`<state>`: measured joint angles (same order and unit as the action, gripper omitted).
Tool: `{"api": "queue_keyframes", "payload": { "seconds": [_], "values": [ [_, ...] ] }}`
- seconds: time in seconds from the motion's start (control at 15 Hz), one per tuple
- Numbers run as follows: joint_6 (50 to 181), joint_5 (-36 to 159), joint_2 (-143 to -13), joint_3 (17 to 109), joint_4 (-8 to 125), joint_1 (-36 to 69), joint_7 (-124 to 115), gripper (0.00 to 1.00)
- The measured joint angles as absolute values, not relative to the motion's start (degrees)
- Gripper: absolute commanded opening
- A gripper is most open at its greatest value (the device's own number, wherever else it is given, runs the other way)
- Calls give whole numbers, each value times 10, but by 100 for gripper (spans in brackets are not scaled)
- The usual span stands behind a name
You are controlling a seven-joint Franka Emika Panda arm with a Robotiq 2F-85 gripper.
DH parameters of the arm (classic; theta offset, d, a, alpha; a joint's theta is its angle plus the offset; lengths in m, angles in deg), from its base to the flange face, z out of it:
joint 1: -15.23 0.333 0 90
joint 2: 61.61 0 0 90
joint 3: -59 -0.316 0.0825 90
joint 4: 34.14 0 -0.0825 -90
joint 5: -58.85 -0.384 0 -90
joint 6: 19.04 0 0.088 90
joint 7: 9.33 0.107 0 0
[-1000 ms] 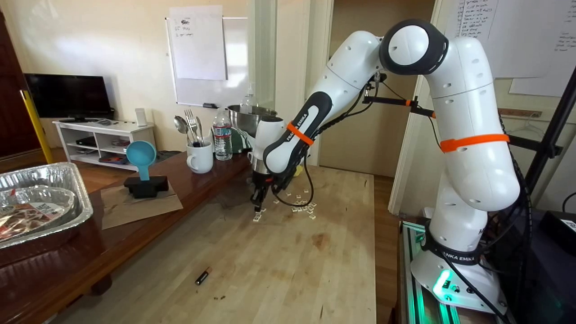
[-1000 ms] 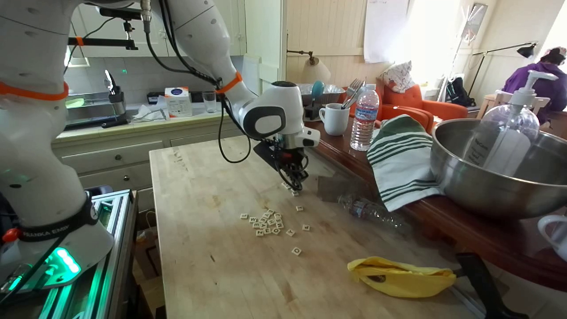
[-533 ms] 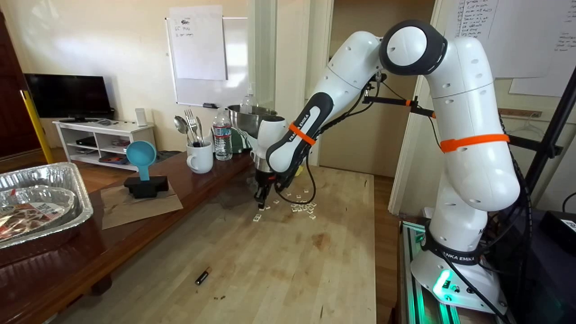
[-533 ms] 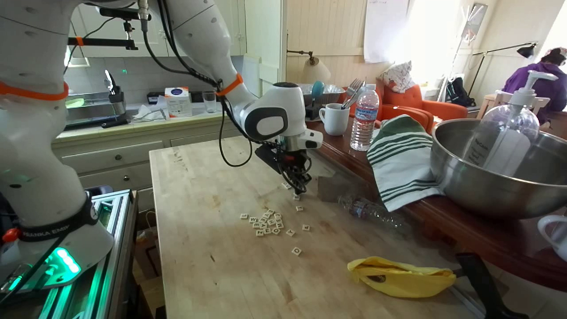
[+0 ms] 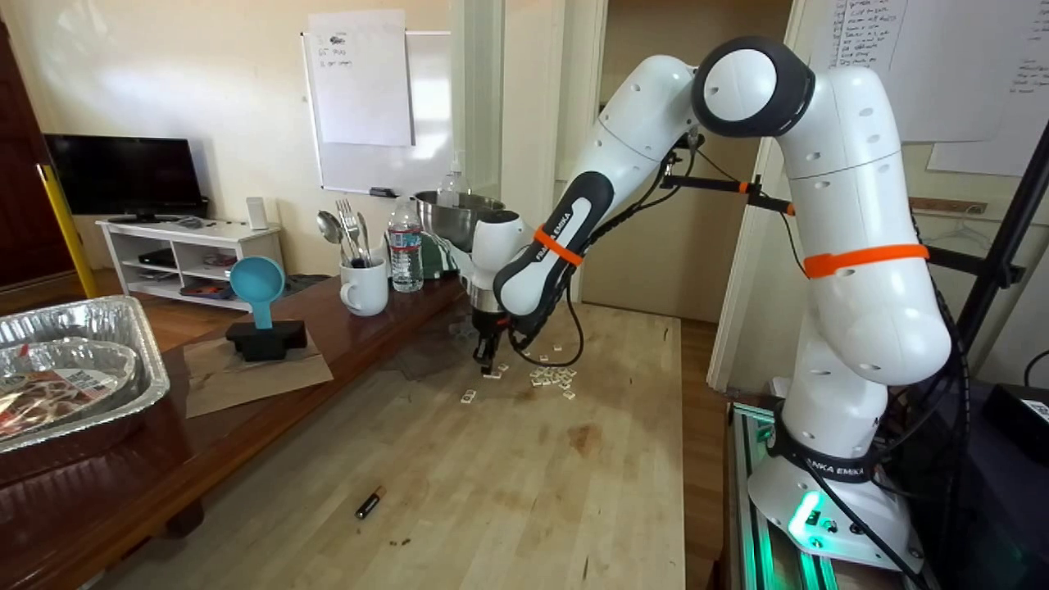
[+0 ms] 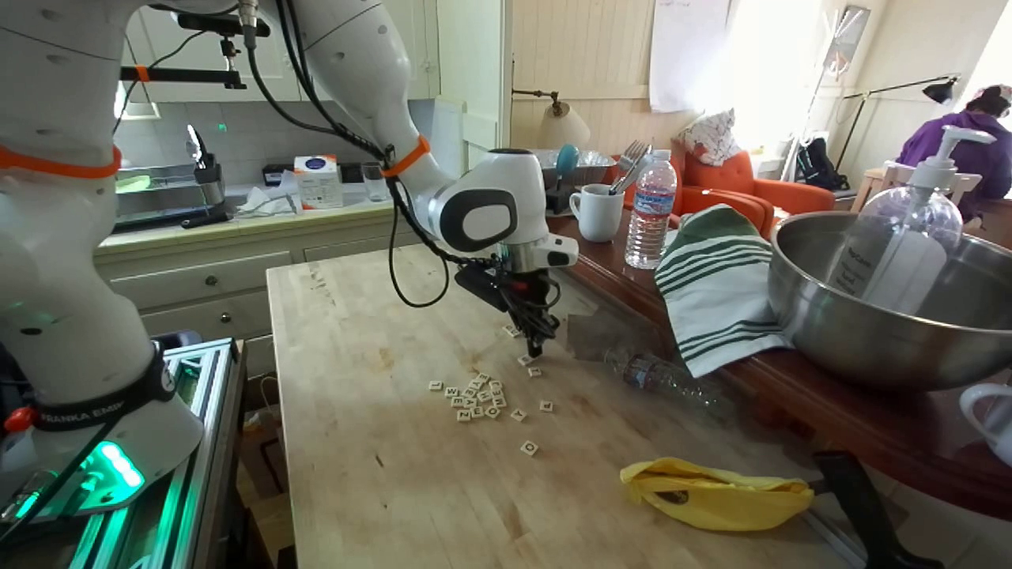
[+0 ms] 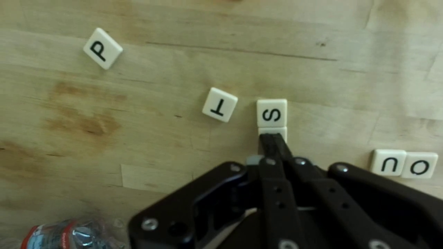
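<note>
Arm [image 5: 754, 86]: arched, sloping down, marked FRANKA EMIKA
Gripper [image 7: 272, 136]: clenched, at half-hidden tile [image 7: 272, 130] touching S tile [image 7: 272, 113]
T tile [image 7: 220, 104]: near S tile

In an exterior view | gripper [image 5: 487, 368] points down, tip at pale tiles [image 5: 494, 375] on wooden table [image 5: 500, 483], contact unclear | tile cluster [image 5: 554, 378] just right, more tiles [image 5: 468, 397] near-left | battery [image 5: 370, 502] well apart, nearer | dark counter [image 5: 348, 336] left, near to far: foil tray [image 5: 90, 319], blue scoop [image 5: 257, 281], white mug [image 5: 366, 288] with cutlery [image 5: 350, 225], water bottle [image 5: 406, 254], steel bowl [image 5: 447, 221] | robot base [image 5: 881, 516] right
</note>
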<state>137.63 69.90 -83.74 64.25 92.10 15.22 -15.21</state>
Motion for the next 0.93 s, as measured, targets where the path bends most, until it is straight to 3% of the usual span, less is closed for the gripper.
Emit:
{"api": "queue_keyframes", "payload": {
  "seconds": [0.93],
  "values": [
    [1379, 705, -834, 666, 928, 141, -126, 0]
  ]
}}
